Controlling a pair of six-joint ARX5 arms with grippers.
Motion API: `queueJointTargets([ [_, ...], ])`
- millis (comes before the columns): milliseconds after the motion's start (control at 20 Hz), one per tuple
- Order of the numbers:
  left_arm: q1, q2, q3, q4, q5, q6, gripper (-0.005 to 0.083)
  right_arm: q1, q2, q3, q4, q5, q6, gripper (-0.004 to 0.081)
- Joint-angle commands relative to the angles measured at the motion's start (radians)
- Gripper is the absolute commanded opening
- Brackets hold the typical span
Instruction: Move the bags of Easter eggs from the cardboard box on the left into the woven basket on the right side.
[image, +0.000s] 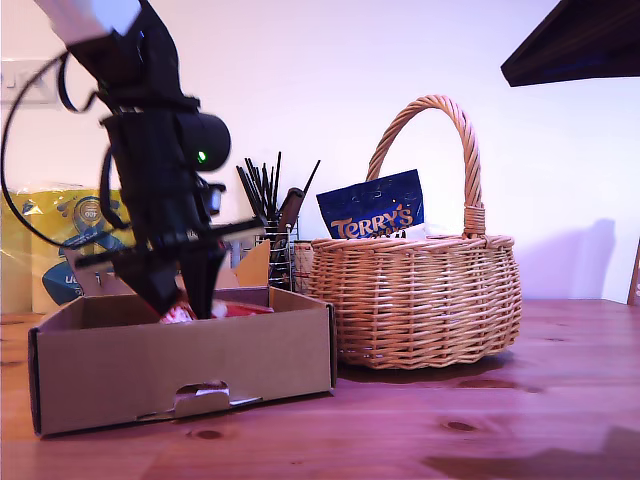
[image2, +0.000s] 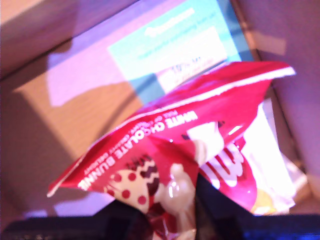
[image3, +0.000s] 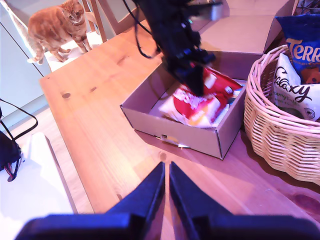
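My first gripper (image: 195, 300) is down inside the cardboard box (image: 180, 365), and its jaws are pinching the red bag (image2: 200, 150) of white chocolate bunnies. The first wrist view shows the bag lifted at one end, with its top seam sticking out and a bit of the box floor under it. The bag looks light, soft and crinkly, so I think it will bend and flop when it goes up. The sweets inside could break if squeezed hard, so the flat edge by the seam seems the best place to hold. It looks shiny, so it might slip. My second gripper (image3: 166, 187) hangs over the bare wooden table (image3: 100, 125) with its jaws pressed together and nothing between them. The exterior view shows the woven basket (image: 420, 295) just beside the box, on the exterior view's right, with the blue Terry's bag (image: 372, 208) poking out of the top. The second wrist view shows more: a white Galaxy bag (image3: 292, 92) sits in the basket too, a printed leaflet lies under the red bag in the box, and a ginger cat (image3: 57, 27) stands on a chair past the table.
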Motion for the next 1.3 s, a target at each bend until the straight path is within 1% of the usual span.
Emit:
queueJointTargets([
  [0, 0.006, -0.053, -0.020, 0.002, -0.001, 0.027, 0.0070, 0.005, 0.000, 0.015, 0.003, -0.005, 0.001, -0.0012],
  [150, 0.009, -0.100, -0.020, 0.003, 0.009, 0.032, 0.0037, 0.005, 0.000, 0.015, 0.003, -0.005, 0.001, -0.0012],
  [250, 0.015, -0.125, -0.020, 0.022, 0.034, 0.040, 0.0036, 0.005, 0.000, 0.015, 0.004, -0.005, 0.001, -0.0012],
  [350, 0.022, -0.152, -0.020, 0.057, 0.105, 0.039, 0.0021, 0.005, 0.000, 0.015, 0.003, -0.005, 0.001, -0.0012],
  [450, 0.023, -0.177, -0.020, 0.111, 0.197, 0.039, 0.0021, 0.005, 0.000, 0.015, 0.003, -0.005, 0.001, -0.0012],
  [600, 0.012, -0.184, -0.020, 0.236, 0.344, 0.022, 0.0021, 0.005, 0.000, 0.015, 0.003, -0.005, 0.001, -0.0012],
  [700, -0.012, -0.184, -0.020, 0.325, 0.394, -0.002, 0.0021, 0.005, 0.000, 0.015, 0.003, -0.005, 0.001, -0.0012],
  [850, -0.064, -0.183, -0.020, 0.496, 0.398, -0.023, 0.0021, 0.005, 0.000, 0.015, 0.003, -0.005, 0.001, -0.0012],
  [1050, -0.145, -0.149, -0.020, 0.703, 0.298, -0.032, 0.0021, 0.005, 0.000, 0.015, 0.003, -0.004, 0.001, -0.0012],
  [1250, -0.186, -0.082, -0.020, 0.785, 0.206, -0.002, 0.0021, 0.005, 0.000, 0.015, 0.003, -0.004, 0.001, -0.0012],
])
